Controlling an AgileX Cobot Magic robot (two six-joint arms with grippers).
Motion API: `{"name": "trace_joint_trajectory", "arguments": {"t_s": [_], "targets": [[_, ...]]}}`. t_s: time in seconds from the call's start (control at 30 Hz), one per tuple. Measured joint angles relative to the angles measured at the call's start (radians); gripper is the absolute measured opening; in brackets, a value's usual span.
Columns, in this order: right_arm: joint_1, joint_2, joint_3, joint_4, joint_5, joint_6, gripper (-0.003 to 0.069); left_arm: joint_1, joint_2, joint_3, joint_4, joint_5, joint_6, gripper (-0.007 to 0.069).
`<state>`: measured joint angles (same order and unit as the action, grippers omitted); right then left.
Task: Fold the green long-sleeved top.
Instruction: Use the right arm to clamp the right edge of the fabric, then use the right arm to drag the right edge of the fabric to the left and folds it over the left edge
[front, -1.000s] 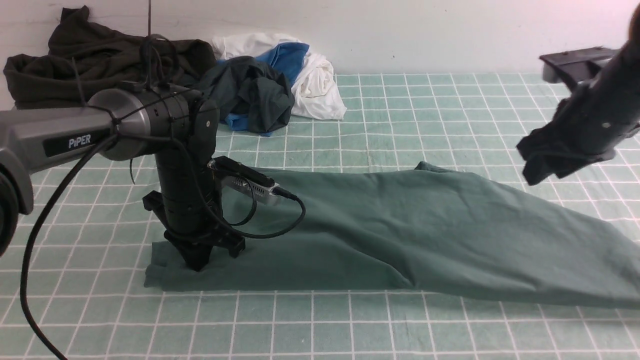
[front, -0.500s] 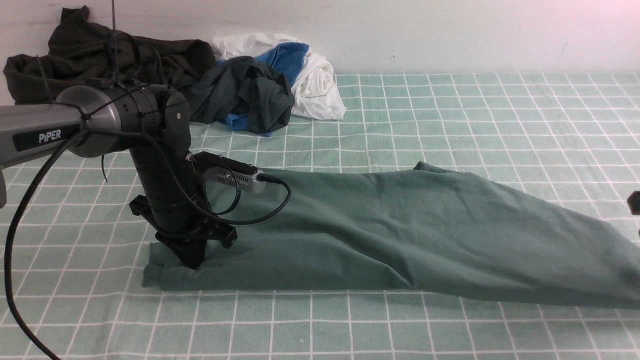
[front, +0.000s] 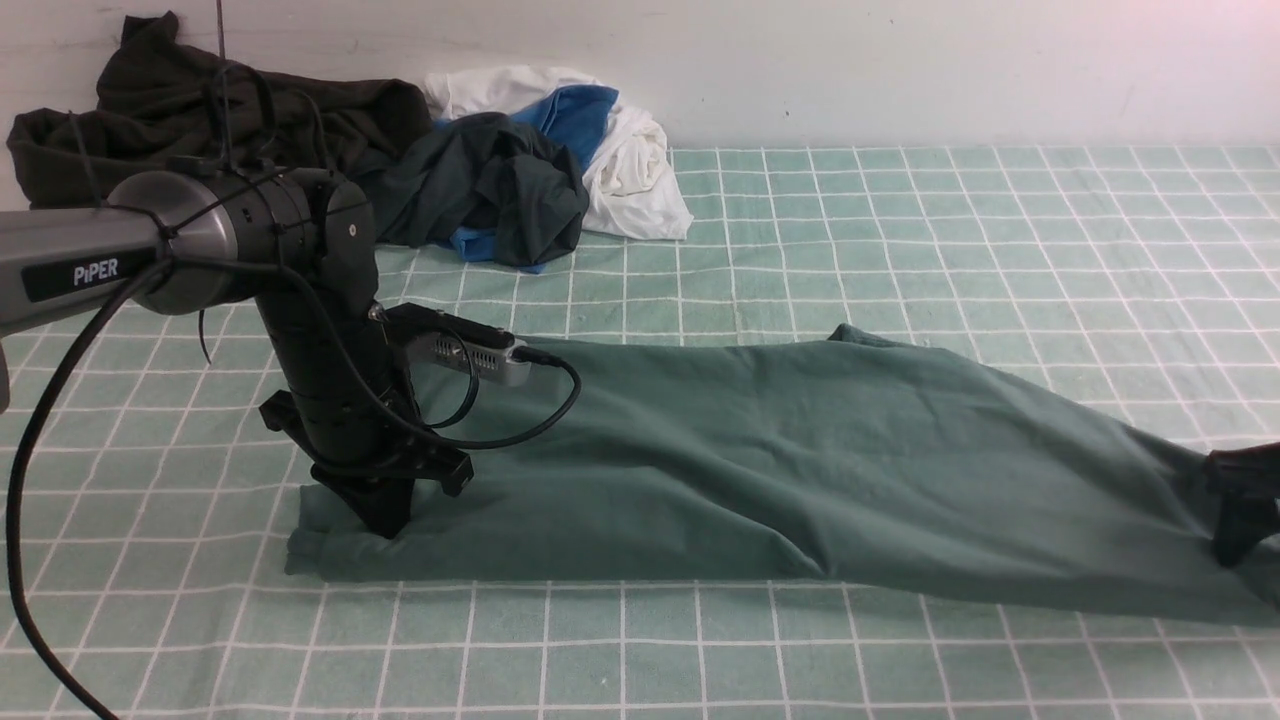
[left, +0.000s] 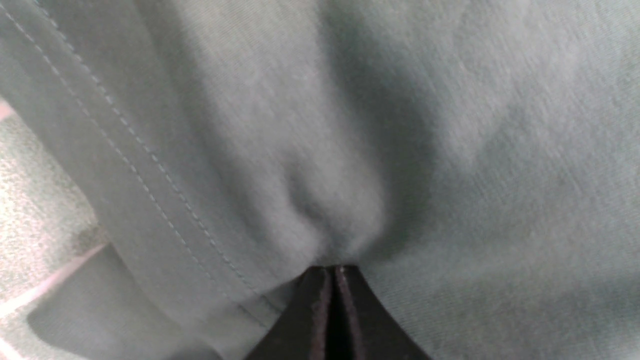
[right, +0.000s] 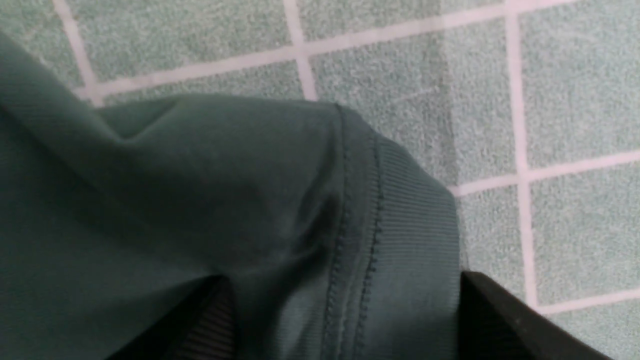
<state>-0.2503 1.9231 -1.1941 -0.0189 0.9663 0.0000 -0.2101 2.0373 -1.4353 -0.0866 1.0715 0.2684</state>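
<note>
Pale wall (front: 900, 70) backs a table (front: 900, 200) covered in a green checked cloth. A dark olive garment (front: 200, 130) and a teal-grey heap (front: 500, 190) with blue and white cloth are piled in its far left corner.

The green long-sleeved top (front: 800, 470) lies stretched flat along the near half of the table. It runs from near the left side to the right edge of the front view, well apart from the pile.

The left gripper (front: 385, 520) stands upright on the top's left end. Its jaws are pressed together, with a small pucker of cloth drawn into their tips, just beside a stitched hem. The right gripper (front: 1235, 520) sits low at the top's right end. Its jaws are spread wide on either side of a ribbed band (right: 415, 215) and grip nothing.

The weak spot, as I judge it, is the left pinch. It seems to catch only a shallow fold, so a firm pull or lift could slide the knit out. On the right, closing too high or off the band could take a single layer or miss the cloth entirely. Uneven lifting by the two arms would probably drag the long body into creases. The left arm's cable (front: 540, 440) hangs just over the cloth and might snag it.
</note>
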Motion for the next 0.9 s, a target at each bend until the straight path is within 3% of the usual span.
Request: {"name": "trace_joint_trajectory", "arguments": {"t_s": [0.13,0.2,0.27,0.43,0.6,0.83,0.9], "targets": [[0.0,-0.004,0.0,0.019,0.007,-0.033,0.0318,0.0,0.0,0.0,0.0,0.0,0.001,-0.0003],[0.0,-0.021,0.0,0.007,0.018,-0.063,0.0148,0.0,0.0,0.0,0.0,0.0,0.001,-0.0003],[0.0,-0.055,0.001,-0.029,0.02,-0.067,0.0051,0.0,-0.001,0.0,0.0,0.0,0.001,-0.0003],[0.001,-0.152,-0.077,-0.217,0.048,0.026,0.0029,0.0,-0.052,0.011,0.003,-0.004,0.001,-0.0003],[0.016,-0.203,-0.226,-0.247,0.127,0.028,0.0029,0.001,-0.174,0.012,0.012,0.0,0.001,-0.0003],[0.297,-0.272,-0.46,-0.084,0.239,-0.082,0.0029,0.001,-0.447,0.012,0.019,0.037,0.0,-0.0003],[0.465,-0.269,-0.516,-0.027,0.227,-0.111,0.0029,0.001,-0.547,0.012,0.034,0.061,-0.009,-0.0003]]}}
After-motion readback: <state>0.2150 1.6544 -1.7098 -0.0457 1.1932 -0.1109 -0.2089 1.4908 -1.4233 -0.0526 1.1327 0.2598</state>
